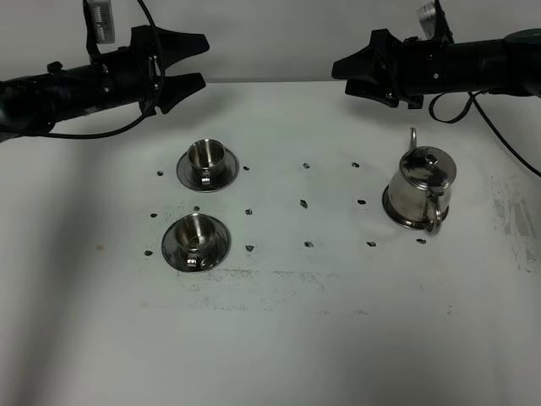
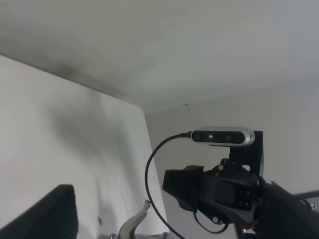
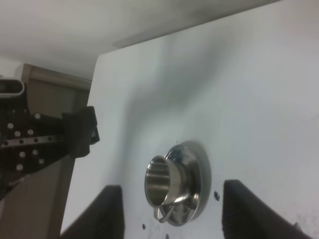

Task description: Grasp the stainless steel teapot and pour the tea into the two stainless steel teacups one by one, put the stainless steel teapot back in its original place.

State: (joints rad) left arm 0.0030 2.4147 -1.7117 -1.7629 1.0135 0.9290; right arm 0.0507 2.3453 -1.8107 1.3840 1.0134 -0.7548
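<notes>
The stainless steel teapot, lid on, stands on its round coaster at the table's right, handle toward the front. The two teacups sit on saucers at the left, the far one behind the near one. The tea is hidden. My left gripper hovers open above the table behind the far cup. My right gripper hangs open behind and left of the teapot, holding nothing. In the right wrist view, one cup shows far beyond its spread fingers. The left wrist view catches the teapot's spout and both fingers.
Small black marks dot the white table between the cups and the teapot. A grey smudge runs in front of the near cup. A pale wall stands behind the table. The right arm shows in the left wrist view.
</notes>
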